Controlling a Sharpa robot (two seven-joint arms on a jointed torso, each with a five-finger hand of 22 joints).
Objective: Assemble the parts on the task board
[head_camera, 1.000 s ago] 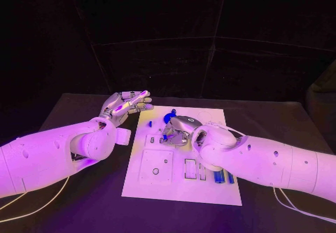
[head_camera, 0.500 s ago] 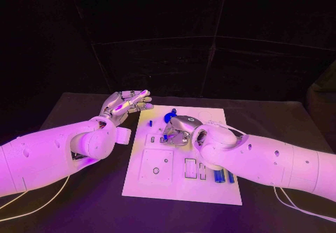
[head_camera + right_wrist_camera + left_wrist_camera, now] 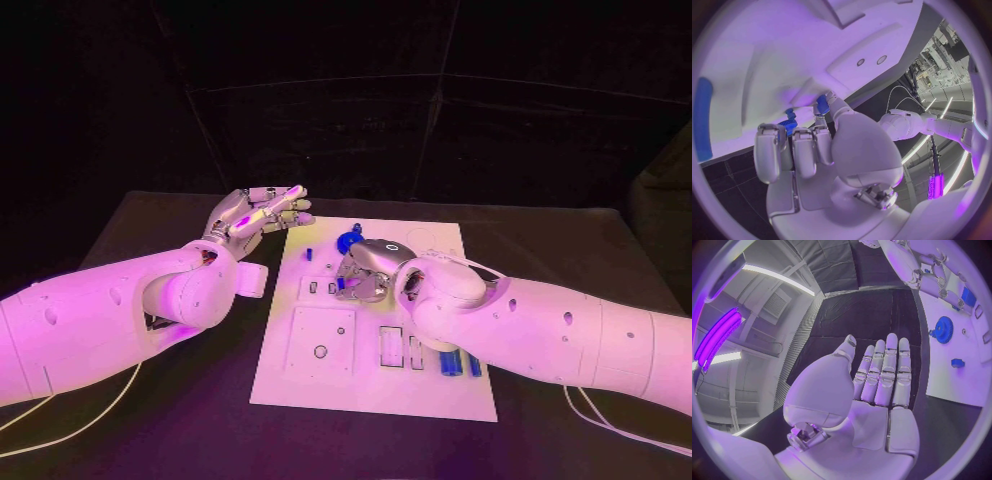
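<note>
On the black bench point(image 3: 173, 400), a white rectangular task board point(image 3: 368, 390) with cut-out recesses, two blue cylindrical parts point(image 3: 459, 364) lying near its right edge. Over the board's middle, right hand point(image 3: 369, 270) curled, pinching a small blue part point(image 3: 822, 104). Just beyond, a round blue gear point(image 3: 349, 240). Left hand point(image 3: 257, 214) beside the board, fingers straight, empty.

This looks like a robotics lab or test cell. A black surface point(image 3: 577, 260) carries a white task board point(image 3: 368, 380) and is backed by dark curtain panels point(image 3: 361, 130), while the wrist views show an industrial ceiling with strip lights point(image 3: 776, 279), a vent grille point(image 3: 774, 305) and a glowing purple lamp point(image 3: 717, 337).
</note>
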